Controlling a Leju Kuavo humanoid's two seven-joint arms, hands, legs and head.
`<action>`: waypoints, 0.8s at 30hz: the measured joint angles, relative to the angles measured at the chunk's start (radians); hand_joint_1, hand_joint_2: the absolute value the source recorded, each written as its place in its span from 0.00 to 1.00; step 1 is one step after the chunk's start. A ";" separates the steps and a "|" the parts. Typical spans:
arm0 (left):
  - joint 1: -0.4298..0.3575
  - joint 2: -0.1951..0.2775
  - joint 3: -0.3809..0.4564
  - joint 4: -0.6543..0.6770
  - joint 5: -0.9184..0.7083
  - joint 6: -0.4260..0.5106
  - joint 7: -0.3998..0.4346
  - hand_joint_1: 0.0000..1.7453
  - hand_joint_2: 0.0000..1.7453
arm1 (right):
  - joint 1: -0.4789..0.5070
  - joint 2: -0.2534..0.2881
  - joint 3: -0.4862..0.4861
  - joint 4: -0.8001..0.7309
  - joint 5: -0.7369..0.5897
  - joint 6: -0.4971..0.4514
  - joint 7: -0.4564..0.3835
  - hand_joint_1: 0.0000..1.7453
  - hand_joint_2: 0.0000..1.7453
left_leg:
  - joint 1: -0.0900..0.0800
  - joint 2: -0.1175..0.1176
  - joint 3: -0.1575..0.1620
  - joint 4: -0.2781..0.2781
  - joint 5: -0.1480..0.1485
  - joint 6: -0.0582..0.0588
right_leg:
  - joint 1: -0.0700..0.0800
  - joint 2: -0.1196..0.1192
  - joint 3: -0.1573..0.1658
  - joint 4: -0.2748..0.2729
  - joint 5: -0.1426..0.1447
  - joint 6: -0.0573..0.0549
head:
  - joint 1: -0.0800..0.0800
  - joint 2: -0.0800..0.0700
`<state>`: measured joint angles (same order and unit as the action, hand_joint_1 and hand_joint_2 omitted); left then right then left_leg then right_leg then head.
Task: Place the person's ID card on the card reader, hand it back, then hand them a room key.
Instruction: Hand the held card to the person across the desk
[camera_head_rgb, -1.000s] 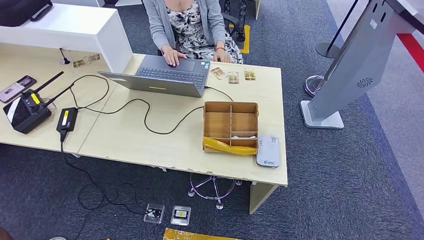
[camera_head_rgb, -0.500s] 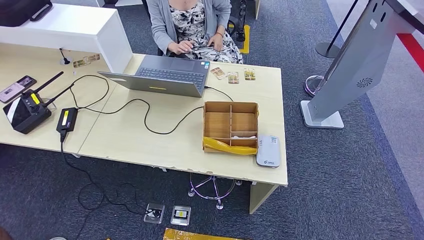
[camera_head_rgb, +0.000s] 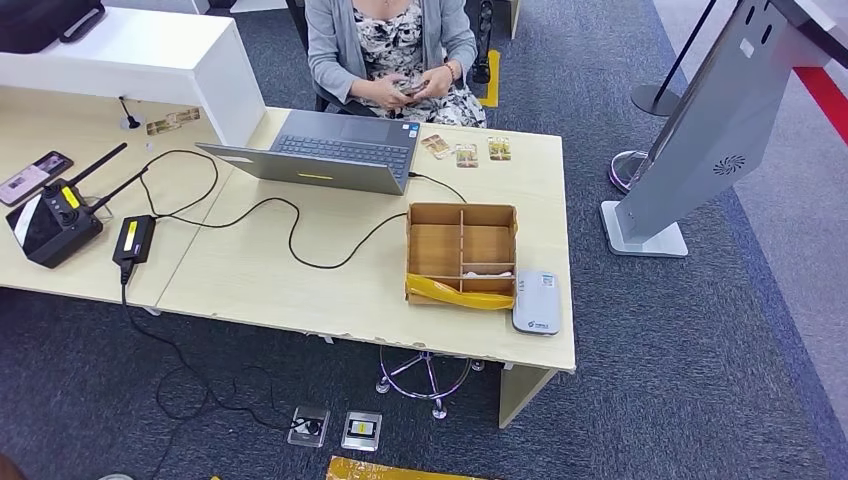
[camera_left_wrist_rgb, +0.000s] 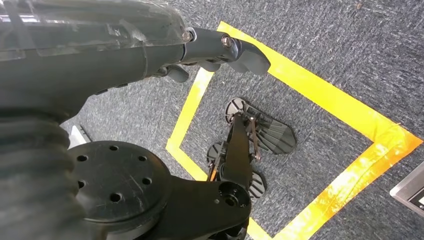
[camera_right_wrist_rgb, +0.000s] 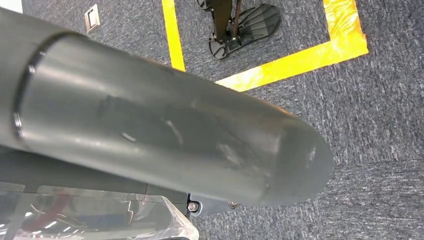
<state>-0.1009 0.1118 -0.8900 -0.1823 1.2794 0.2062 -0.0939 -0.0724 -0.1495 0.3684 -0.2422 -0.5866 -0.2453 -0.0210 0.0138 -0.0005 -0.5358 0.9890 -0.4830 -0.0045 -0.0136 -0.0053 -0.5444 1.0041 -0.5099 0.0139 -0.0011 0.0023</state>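
A: Start at the fingers. What are the hands doing?

B: The left hand (camera_left_wrist_rgb: 150, 60) hangs low over the carpet, near a yellow tape square (camera_left_wrist_rgb: 310, 95). It holds nothing; how far its fingers (camera_left_wrist_rgb: 235, 47) are spread I cannot tell. The right hand (camera_right_wrist_rgb: 165, 135) is a grey blur close to the lens, so its state is unclear too.

A: And the ID card?

B: Something small sits in the person's hands (camera_head_rgb: 408, 90), beyond the laptop (camera_head_rgb: 325, 150). Whether it is the card, I cannot say.

A: Where is the card reader?

B: The card reader (camera_head_rgb: 536, 301) lies at the near right corner of the desk (camera_head_rgb: 260, 280), touching the wooden box (camera_head_rgb: 462, 255), its long side running away from the robot.

A: Which arm, then?

B: I judge the right; the reader is on its side.

A: What do the views add?

B: The head view gives the desk, the wrist views the floor.
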 joint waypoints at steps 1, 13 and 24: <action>0.000 0.000 0.000 0.000 -0.001 0.002 0.004 0.00 1.00 | 0.000 0.000 0.000 0.000 -0.002 0.000 0.000 0.00 0.50 | 0.000 0.000 0.000 0.000 0.000 0.000 | 0.000 0.000 0.000 0.000 0.000 0.000 | 0.000 0.000; 0.022 -0.009 0.030 -0.011 -0.135 -0.002 0.042 0.00 1.00 | 0.019 0.008 0.009 0.000 0.047 0.038 -0.003 0.00 1.00 | 0.000 0.000 0.000 0.000 0.000 0.000 | 0.000 0.000 0.000 0.000 0.000 0.000 | 0.000 0.000; 0.078 -0.032 0.173 -0.048 -0.442 -0.055 0.052 0.00 0.00 | 0.065 0.035 -0.015 -0.003 0.192 0.094 0.002 0.00 0.00 | 0.000 0.000 0.000 0.000 0.000 0.000 | 0.000 0.000 0.000 0.000 0.000 0.000 | 0.000 0.000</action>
<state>-0.0230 0.0793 -0.7173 -0.2305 0.8377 0.1513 -0.0415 -0.0073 -0.1144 0.3529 -0.2448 -0.3951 -0.1510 -0.0187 0.0138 -0.0006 -0.5359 0.9889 -0.4832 -0.0045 -0.0137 -0.0054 -0.5443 1.0040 -0.5099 0.0139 -0.0012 0.0023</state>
